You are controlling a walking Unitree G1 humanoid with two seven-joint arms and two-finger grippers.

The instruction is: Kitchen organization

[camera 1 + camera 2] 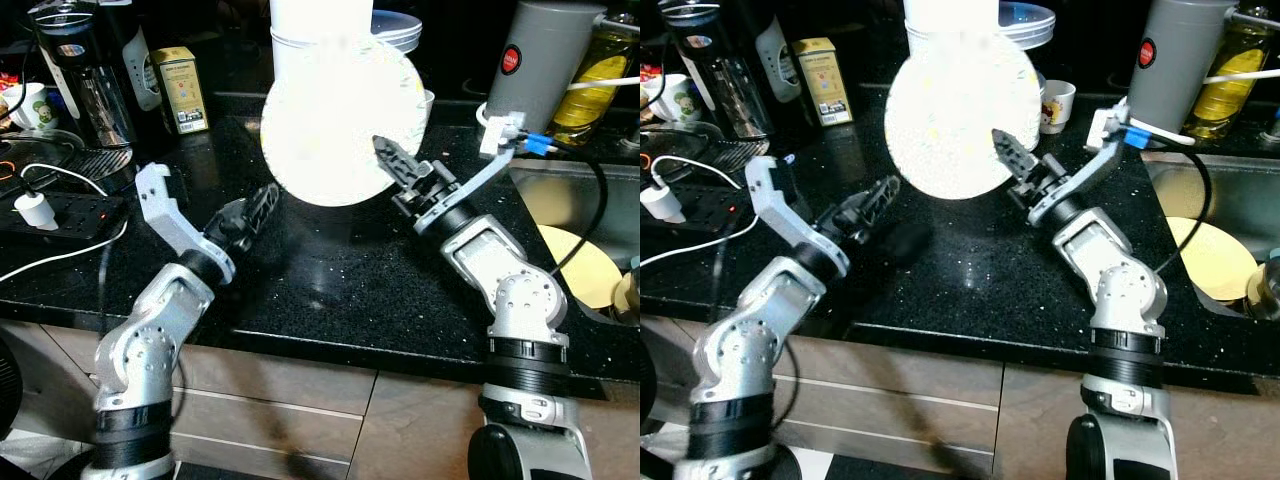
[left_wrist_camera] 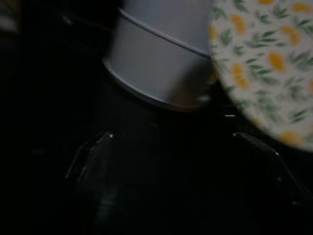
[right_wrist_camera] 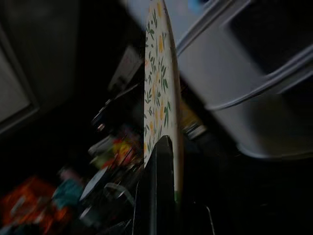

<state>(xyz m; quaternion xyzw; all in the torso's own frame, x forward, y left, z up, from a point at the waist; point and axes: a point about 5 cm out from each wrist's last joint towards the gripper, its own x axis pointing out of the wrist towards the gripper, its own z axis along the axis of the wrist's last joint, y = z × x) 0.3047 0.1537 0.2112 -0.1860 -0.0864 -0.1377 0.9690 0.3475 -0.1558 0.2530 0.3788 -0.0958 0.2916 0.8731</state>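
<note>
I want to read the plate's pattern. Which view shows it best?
The left wrist view: the plate shows yellow flowers and green leaves face-on. The right wrist view shows it edge-on, clamped in the right gripper; both eye views wash it out white.

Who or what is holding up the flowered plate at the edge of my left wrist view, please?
Observer: The right claw is shut on the rim of the round white plate with yellow flowers, holding it upright.
Operator: Where is my left claw?
Observer: The left claw is low at the plate's lower left edge; I cannot tell whether it touches.
Operator: Anything to the right?
Observer: A steel sink with a round yellow plate inside.
</note>
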